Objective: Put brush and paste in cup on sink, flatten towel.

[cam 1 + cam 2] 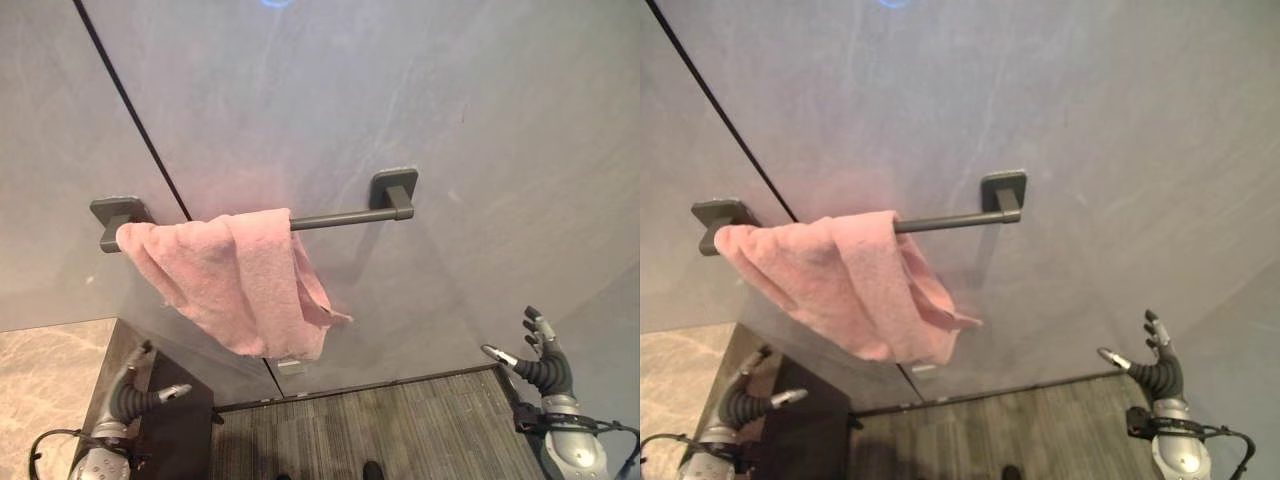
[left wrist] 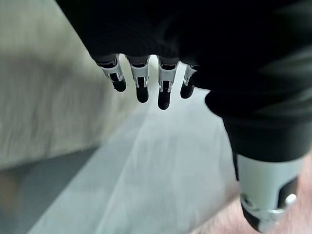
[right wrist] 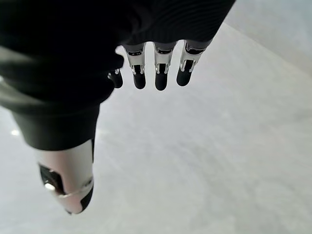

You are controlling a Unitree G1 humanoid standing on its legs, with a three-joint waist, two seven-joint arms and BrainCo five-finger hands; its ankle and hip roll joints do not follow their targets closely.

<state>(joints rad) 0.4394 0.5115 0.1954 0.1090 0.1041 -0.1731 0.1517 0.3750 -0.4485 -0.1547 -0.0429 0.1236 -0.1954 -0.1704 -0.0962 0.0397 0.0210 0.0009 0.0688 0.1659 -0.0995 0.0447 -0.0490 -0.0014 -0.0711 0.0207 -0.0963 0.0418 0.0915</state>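
Both hands hang low and empty with fingers straight and spread: the left hand [image 1: 135,398] at the counter [image 1: 50,360] edge, the right hand [image 1: 540,365] well apart near the grey wall [image 1: 480,120]. Between them, higher up, the pink towel [image 1: 235,280] hangs bunched over the left part of the dark bar [image 1: 340,217], whose right stretch is bare

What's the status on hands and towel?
Left hand open, right hand open, both low. Pink terry towel bunched on dark grey wall bar. Nothing blocking.
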